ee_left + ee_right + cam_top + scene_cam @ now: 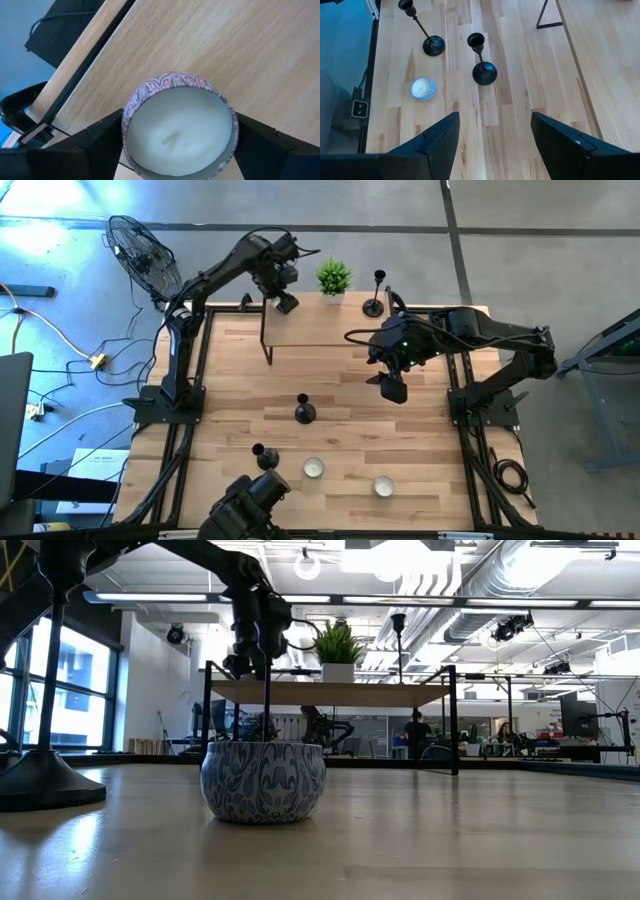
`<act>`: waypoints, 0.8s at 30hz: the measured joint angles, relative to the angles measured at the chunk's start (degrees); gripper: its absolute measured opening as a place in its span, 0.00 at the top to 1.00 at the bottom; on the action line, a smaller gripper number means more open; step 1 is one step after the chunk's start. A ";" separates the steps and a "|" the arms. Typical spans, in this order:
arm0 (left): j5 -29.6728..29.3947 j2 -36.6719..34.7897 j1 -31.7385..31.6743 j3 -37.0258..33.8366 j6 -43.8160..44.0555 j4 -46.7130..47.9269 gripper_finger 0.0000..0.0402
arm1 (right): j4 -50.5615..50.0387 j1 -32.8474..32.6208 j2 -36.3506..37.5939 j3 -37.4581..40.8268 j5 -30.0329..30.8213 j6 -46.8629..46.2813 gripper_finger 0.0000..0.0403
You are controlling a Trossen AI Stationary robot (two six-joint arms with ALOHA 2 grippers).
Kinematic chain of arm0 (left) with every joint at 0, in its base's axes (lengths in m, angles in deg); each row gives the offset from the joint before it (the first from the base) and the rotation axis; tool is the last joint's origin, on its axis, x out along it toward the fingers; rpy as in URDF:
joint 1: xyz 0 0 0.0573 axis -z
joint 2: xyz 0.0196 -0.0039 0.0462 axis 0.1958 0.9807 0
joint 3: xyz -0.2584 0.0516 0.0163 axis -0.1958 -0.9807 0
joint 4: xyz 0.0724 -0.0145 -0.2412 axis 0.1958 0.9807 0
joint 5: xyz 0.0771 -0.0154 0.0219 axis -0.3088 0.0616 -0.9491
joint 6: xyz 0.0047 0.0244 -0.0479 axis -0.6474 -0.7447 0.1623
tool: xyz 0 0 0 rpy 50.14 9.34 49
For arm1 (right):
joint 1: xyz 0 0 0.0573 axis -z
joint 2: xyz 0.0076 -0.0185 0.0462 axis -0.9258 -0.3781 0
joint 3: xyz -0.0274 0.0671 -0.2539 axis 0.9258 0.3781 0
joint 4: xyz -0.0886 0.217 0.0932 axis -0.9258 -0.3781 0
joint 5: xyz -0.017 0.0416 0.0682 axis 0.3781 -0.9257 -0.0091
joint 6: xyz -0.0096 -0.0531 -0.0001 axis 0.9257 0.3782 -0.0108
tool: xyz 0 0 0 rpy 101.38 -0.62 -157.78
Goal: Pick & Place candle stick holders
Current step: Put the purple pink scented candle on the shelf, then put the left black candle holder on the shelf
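My left fingers [177, 150] grasp a patterned tealight candle [179, 131] over the raised shelf [320, 330]. My right fingers [492, 142] hang released above the tabletop [340, 430]. One candle stick holder [374, 304] stands on the shelf beside the potted plant [333, 278]; two others [305, 411] [265, 457] stand on the tabletop.

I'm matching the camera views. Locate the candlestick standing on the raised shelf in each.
High view: candlestick at the shelf's right end, right of the potted plant.
Low view: atop the shelf, right of the potted plant.
Left wrist view: not in it.
Right wrist view: not in it.
Shared landmark: the potted plant.
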 joint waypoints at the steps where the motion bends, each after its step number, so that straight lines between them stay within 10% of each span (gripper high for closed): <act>1: -0.20 0.03 0.03 -0.03 0.00 0.00 0.19 | 0.00 0.00 0.00 0.00 0.00 -0.02 0.40; 24: -3.68 0.31 0.27 7.08 -0.40 -0.52 0.11 | 0.00 -0.02 0.00 0.00 0.00 -0.17 0.40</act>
